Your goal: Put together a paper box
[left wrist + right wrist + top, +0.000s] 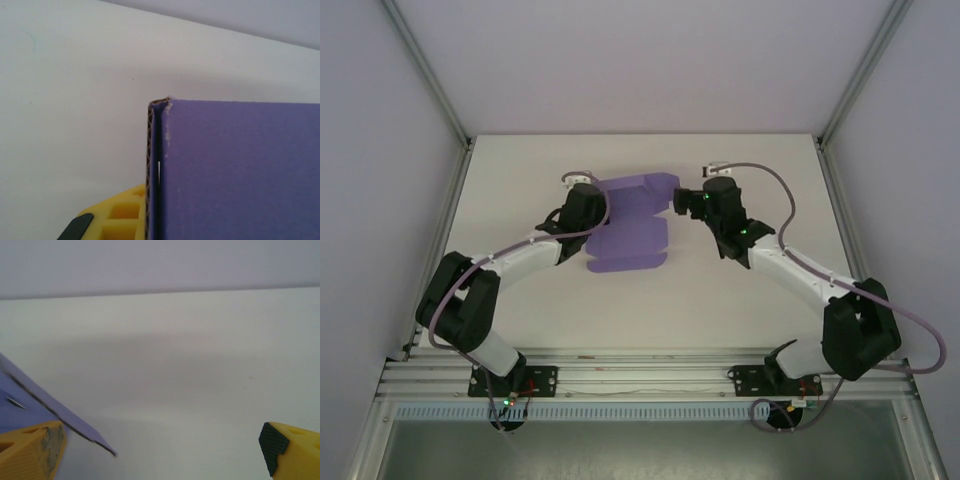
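**Left gripper pinches the purple box, right one gapes**

The paper box (632, 225), a partly folded purple corrugated blank, lies on the white table (720, 300), toward twelve o'clock from its middle. The left gripper (601, 203) is clamped on the folded wall at the box's ten o'clock edge. The right gripper (677, 201) stands spread wide at two o'clock, holding nothing, with one finger (30, 450) just beside a flap.

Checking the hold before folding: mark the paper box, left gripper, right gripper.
paper box (628, 245), top view, near panel.
left gripper (601, 209), top view, fingertips at box edge.
right gripper (159, 447), right wrist view, gap between fingertips.
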{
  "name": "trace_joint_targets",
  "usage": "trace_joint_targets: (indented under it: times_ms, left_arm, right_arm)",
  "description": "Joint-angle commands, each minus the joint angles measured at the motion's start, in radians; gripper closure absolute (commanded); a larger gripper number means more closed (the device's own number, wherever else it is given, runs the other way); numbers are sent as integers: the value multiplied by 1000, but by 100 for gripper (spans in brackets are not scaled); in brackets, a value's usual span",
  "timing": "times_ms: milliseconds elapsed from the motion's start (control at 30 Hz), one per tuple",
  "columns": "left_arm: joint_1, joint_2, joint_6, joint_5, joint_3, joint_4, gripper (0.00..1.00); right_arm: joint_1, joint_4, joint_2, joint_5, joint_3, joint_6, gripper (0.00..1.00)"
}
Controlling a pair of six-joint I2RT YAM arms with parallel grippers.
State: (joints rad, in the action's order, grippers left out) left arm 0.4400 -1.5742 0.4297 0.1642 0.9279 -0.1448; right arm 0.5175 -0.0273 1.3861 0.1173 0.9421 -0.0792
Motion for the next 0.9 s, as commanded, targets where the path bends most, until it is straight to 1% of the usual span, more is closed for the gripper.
trace_joint_targets:
  times_ms: [0,67,167,433,567,667,800,867]
  left_arm:
    - [-9,26,22,-11,8,25,100]
    - [-9,26,27,-11,11,32,100]
    - [-11,29,29,-18,10,30,100]
    - [-11,31,46,-48,-1,12,100]
    - [-11,29,51,-63,-8,1,100]
    - [-10,30,50,-73,-9,-5,100]
    - [-11,34,55,-80,-17,-21,100]
    - [-11,36,56,-80,-19,-19,100]
  right_arm:
    - [-7,42,3,2,-24,-30,0]
    - [-7,36,23,-56,-23,-25,0]
    - [-8,13,57,-100,-14,-32,0]
    - [-6,-142,126,-206,3,-36,0]
    - [-5,-188,168,-307,30,-45,0]
    - [-5,-219,203,-353,48,-62,0]
    - [6,-232,257,-384,81,-67,0]
    - [14,-242,270,-352,87,-65,0]
